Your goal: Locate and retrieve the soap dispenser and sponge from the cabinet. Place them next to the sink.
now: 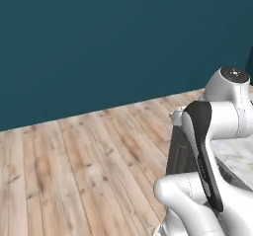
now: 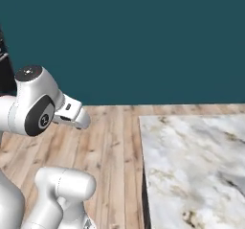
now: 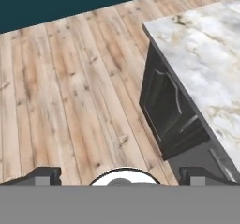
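The soap dispenser, the sponge and the sink are out of view. My gripper [image 3: 121, 177] is open, its two dark fingertips [image 3: 44, 176] spread wide at the bottom of the hand view with nothing between them. It points down at the wooden floor beside the corner of a counter. The white arm [image 1: 207, 131] is folded up close to the base; its elbow [image 2: 33, 106] shows in the right base view.
A marble-topped counter [image 2: 191, 166] stands to the right, with a dark panelled base cabinet door [image 3: 168, 110] under its corner [image 3: 154, 28]. Wooden plank floor [image 1: 74, 171] stretches ahead to a plain teal wall [image 1: 123, 32].
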{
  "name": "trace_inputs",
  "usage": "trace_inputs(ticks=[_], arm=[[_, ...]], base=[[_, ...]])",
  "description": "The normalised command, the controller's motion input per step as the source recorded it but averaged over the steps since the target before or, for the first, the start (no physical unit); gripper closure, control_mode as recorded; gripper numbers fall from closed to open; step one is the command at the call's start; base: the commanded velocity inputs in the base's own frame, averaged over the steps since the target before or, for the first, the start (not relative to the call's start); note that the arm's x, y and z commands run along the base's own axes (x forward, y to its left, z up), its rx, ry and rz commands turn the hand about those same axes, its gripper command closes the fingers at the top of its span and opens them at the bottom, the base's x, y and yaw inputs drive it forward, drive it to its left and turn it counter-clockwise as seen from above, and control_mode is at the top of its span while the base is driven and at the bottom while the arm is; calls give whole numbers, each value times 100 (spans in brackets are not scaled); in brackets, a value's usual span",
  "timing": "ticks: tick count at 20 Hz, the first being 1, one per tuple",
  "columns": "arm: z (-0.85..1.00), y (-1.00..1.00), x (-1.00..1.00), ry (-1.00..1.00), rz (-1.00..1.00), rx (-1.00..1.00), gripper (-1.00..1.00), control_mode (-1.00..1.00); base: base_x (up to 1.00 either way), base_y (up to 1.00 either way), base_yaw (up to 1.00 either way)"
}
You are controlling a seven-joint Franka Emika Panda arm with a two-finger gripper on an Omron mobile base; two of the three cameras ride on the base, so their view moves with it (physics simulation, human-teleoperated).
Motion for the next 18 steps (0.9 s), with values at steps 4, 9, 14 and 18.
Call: trace_inputs(ticks=[4, 9, 14, 18], arm=[[0, 0, 0, 0, 0, 0, -100, 100], [0, 0, 0, 0, 0, 0, -100, 100], [0, 0, 0, 0, 0, 0, -100, 100], [0, 0, 0, 0, 0, 0, -100, 100]], base=[[0, 0, 50], [-1, 4, 50], [-2, 6, 49], [13, 0, 45]])
